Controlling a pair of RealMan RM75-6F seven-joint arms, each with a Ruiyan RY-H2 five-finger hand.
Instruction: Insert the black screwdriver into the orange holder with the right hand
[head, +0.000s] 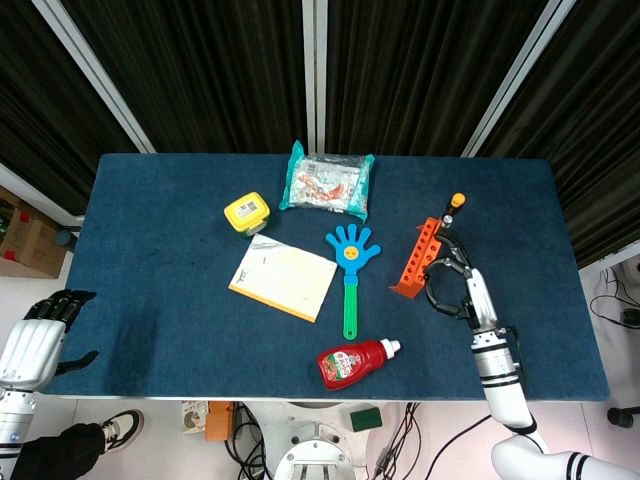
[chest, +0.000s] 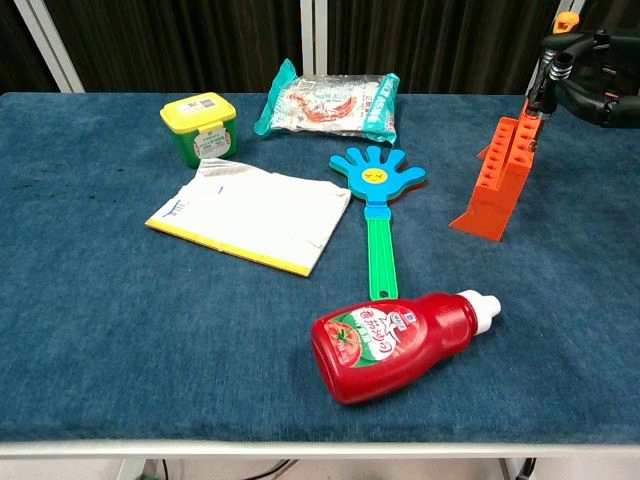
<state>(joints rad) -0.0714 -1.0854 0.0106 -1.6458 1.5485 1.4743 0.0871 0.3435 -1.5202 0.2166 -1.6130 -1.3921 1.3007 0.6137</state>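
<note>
Already the black screwdriver with the orange cap (head: 450, 212) stands upright at the far end of the orange slotted plastic holder (head: 419, 258), its shaft apparently seated in one of the top holes, though neither view shows how deep it sits. The screwdriver already stood there before the right hand came, with grasping it as what comes next. The right hand (head: 452, 282) is just beside the holder's near-right side, fingers curled toward the tool; in the chest view the hand (chest: 590, 75) reaches in from the right edge with its fingertips at the screwdriver's (chest: 548, 62) handle, but whether they pinch it or merely touch it cannot be told. The holder (chest: 499, 175) rests flat on the blue cloth-covered table (head: 160, 300), well apart from the red ketchup bottle (head: 356, 362) and the blue hand-shaped clapper (head: 348, 268). The left hand (head: 38, 338) hangs off the table's left edge, holding nothing, fingers loosely curled.
</note>
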